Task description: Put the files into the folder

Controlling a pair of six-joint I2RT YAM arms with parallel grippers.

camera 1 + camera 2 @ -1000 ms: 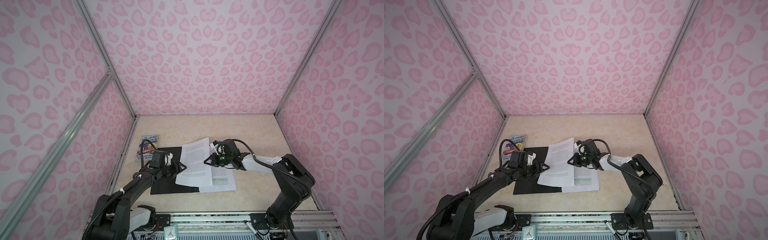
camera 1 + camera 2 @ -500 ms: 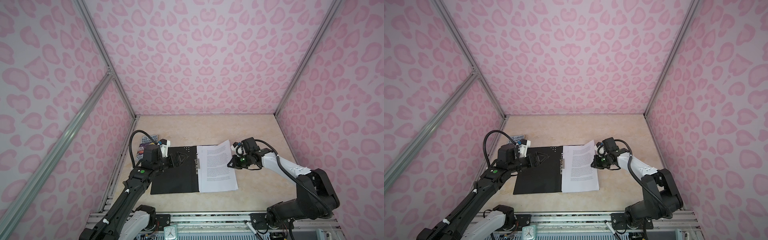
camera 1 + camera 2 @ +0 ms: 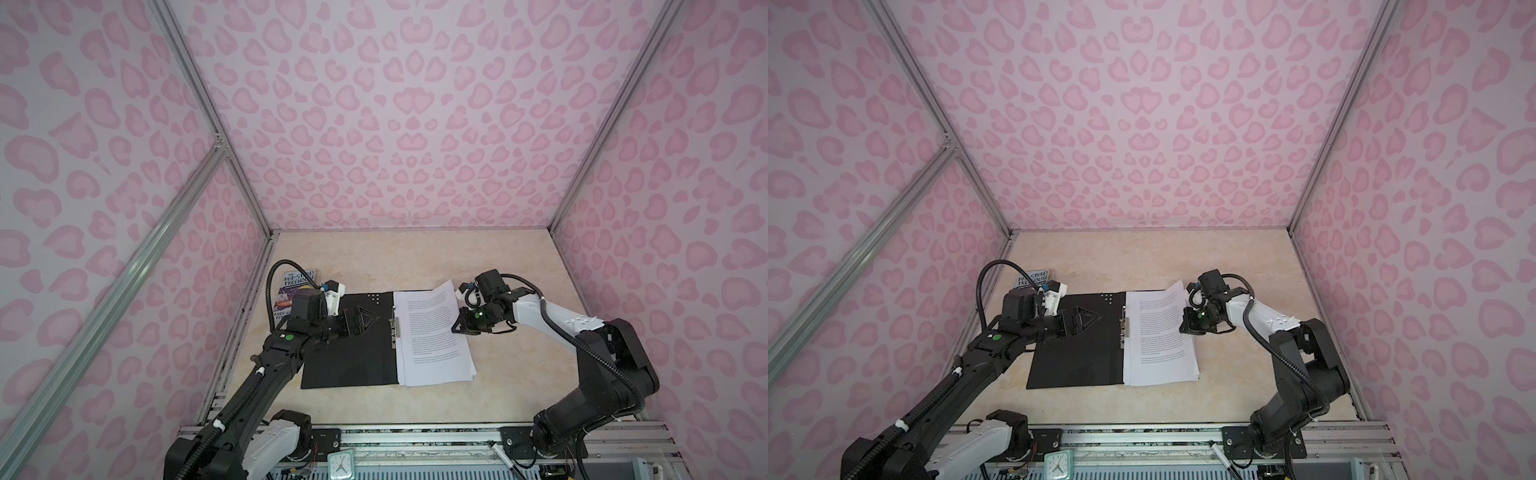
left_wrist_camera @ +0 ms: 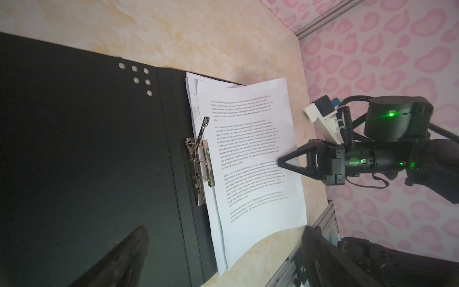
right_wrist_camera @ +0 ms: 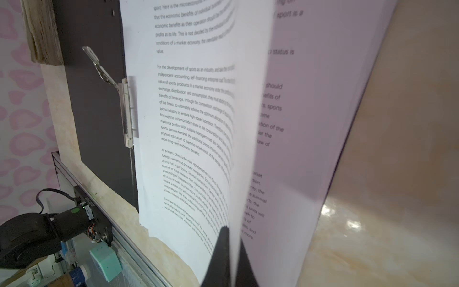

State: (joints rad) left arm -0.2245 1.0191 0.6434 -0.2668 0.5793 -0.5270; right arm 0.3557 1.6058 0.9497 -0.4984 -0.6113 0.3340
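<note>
Pinching files (image 3: 432,345) — right gripper (image 3: 458,327) shifted rightward since.

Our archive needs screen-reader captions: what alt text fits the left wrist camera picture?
The right tool is shut on the edge of the top sheet of the files, a stack of printed white pages lying in the open black folder by its metal clip, lever up, on a beige table.
</note>
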